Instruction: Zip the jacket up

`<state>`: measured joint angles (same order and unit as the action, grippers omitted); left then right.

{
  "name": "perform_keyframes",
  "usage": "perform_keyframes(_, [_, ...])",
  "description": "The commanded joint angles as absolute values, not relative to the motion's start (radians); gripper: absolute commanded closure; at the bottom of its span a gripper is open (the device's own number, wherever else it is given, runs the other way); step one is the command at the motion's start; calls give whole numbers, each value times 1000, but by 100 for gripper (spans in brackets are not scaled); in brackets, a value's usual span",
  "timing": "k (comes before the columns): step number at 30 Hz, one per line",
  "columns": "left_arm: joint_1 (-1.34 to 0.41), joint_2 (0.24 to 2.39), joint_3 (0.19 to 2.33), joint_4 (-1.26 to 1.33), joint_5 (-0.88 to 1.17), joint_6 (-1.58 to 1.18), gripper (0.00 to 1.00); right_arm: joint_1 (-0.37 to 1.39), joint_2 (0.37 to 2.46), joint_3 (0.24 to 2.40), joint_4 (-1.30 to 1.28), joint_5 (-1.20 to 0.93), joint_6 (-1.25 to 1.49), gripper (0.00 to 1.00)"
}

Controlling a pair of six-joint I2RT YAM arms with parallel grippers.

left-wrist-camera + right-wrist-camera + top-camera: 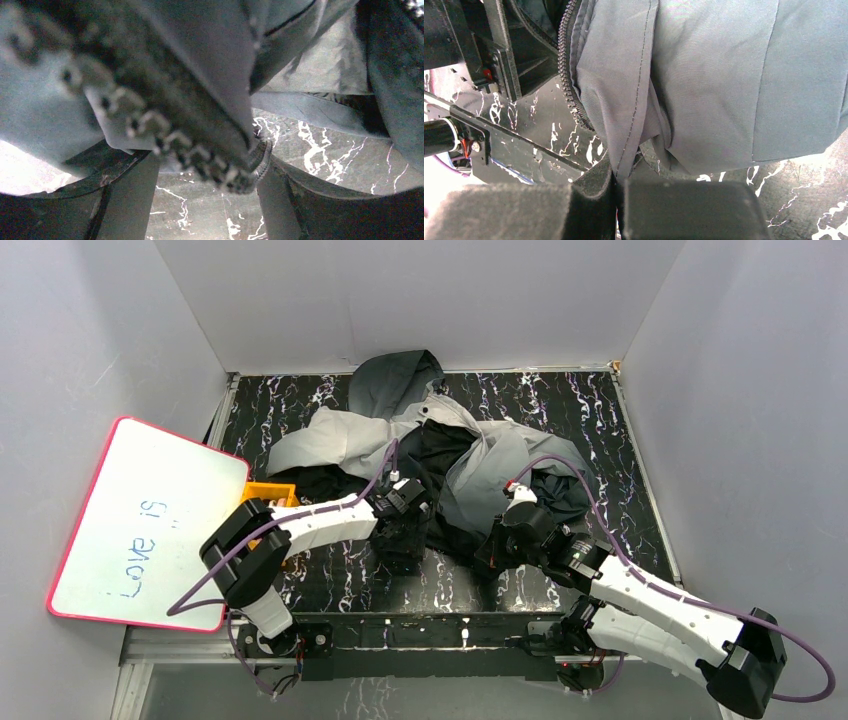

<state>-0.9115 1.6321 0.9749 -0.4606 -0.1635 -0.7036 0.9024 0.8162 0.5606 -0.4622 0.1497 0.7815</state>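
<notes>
A crumpled grey jacket (470, 455) lies heaped on the dark marbled table (600, 420). It reaches from the middle to the far edge, where its hood is bunched. One pale sleeve stretches towards the left edge, and the black lining shows at the centre of the heap.

Both arms reach in from the near edge and meet the garment's near side. The right gripper (495, 548) sits right of centre. Seen from its own wrist, its padded fingers (694, 210) are pressed together on a stitched fold of grey cloth. The toothed zipper (569, 75) runs down the cloth's left side, apart from the pinch.

The left gripper (403, 532) sits just left of it at the dark hem. From its wrist camera its jaws stand apart, with bare table showing between them. A blurred run of zipper teeth hangs down across the gap and ends close to one finger. Whether the teeth touch that finger cannot be told.

By the table's left edge a pink-framed whiteboard (150, 525) leans against the wall, with "Love is" handwritten on it. An orange box (268, 490) just beside it is partly hidden behind the left arm.
</notes>
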Motion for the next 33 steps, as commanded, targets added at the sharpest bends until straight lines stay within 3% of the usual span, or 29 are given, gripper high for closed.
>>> perform_keyframes(1, [-906, 1650, 983, -460, -147, -687, 34, 896, 815, 569, -423, 155, 776, 100])
perform_keyframes(17, [-906, 1764, 945, -459, -136, -672, 35, 895, 801, 551, -419, 164, 778, 100])
perform_keyframes(27, [-905, 1811, 865, -402, -96, -694, 55, 896, 785, 539, -418, 163, 788, 100])
perform_keyframes(33, [-906, 1800, 845, -395, -94, -696, 76, 896, 782, 538, -414, 163, 788, 100])
